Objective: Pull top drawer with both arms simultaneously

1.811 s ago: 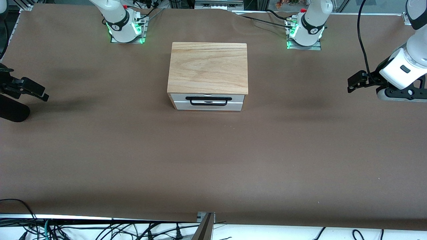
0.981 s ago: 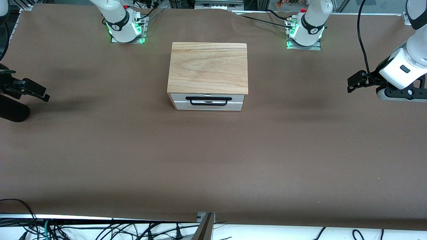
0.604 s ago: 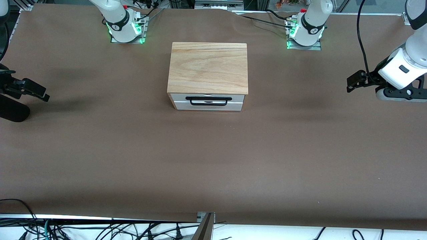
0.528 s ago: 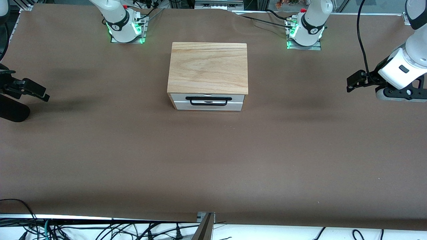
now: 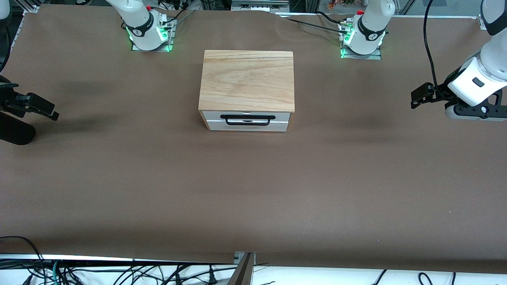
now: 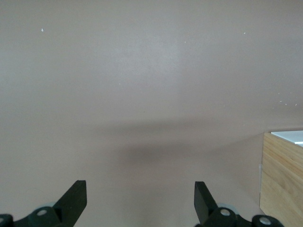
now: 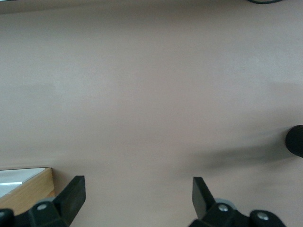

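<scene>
- The small cabinet with a flat light-wood top slab (image 5: 247, 80) stands on the brown paper-covered table (image 5: 253, 186), midway between the two arm bases.
- Its top drawer (image 5: 247, 120), a shallow tray with a white front panel, sits pushed in flush under the slab; the front faces the front camera.
- The long black wire bar handle (image 5: 248, 119) runs across the white panel, and nothing touches it.
- The left gripper (image 5: 420, 94), slim and black on the white jointed left arm (image 5: 477, 81), hangs over bare table at the left arm's end, well apart from the cabinet.
- In the left wrist view the left gripper (image 6: 140, 201) is spread wide, its two black fingers (image 6: 74, 198) far apart with only brown table between them; it holds nothing. A corner of the light-wood cabinet shows at that view's edge.
- The right gripper (image 5: 37, 107), also black, hangs over bare table at the right arm's end, likewise well apart from the cabinet.
- In the right wrist view the right gripper (image 7: 138, 196) is released just as wide, its fingers (image 7: 72, 195) empty and touching nothing, with a corner of the cabinet showing at that view's edge.
</scene>
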Controlling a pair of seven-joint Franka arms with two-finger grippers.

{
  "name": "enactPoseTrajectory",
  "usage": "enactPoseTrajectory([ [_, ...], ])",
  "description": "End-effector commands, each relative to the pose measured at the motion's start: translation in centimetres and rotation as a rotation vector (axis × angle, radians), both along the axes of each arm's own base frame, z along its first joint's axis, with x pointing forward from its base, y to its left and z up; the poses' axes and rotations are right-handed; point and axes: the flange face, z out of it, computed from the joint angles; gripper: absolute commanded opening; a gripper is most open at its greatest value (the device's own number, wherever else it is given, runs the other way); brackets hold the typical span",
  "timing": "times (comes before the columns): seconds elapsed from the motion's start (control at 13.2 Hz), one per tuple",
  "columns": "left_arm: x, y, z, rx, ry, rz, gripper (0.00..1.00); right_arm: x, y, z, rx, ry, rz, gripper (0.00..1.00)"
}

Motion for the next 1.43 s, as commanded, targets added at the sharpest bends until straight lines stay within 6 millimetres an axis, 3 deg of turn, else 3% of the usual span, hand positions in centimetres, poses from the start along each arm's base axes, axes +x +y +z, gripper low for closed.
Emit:
enactPoseTrajectory([
  [0.0,0.4,-0.2,0.2,0.015,0.022,-0.007,1.00,0.1,-0.1,0.6,-0.013,0.005,0.013,1.00],
  [0.23,0.5,-0.5,0.1,0.015,0.021,-0.013,1.00,0.1,0.0,0.6,-0.010,0.005,0.015,1.00],
  [0.38,1.0,-0.9,-1.3,-0.005,0.046,-0.019,1.00,1.4,0.4,-2.4,0.002,0.052,0.020,1.00],
  [0.53,1.4,-2.5,-2.6,-0.132,0.080,-0.007,1.00,2.1,2.4,-4.2,0.025,0.081,0.041,1.00],
  [0.68,2.4,-4.2,-5.4,-0.272,0.140,0.012,1.00,3.2,4.8,-7.9,0.052,0.140,0.069,1.00],
  [0.83,4.1,-6.4,-8.2,-0.397,0.193,0.017,1.00,3.5,6.9,-8.6,0.175,0.145,0.068,1.00],
  [0.98,5.7,-9.2,-11.3,-0.553,0.254,0.024,1.00,4.5,8.2,-12.1,0.395,0.204,0.015,1.00],
  [1.13,7.4,-11.6,-13.4,-0.721,0.197,-0.021,1.00,5.2,8.5,-15.6,0.612,0.250,-0.042,1.00],
  [1.36,8.6,-15.6,-16.7,-0.909,0.174,-0.018,1.00,6.3,10.0,-21.2,0.839,0.235,0.067,1.00],
])
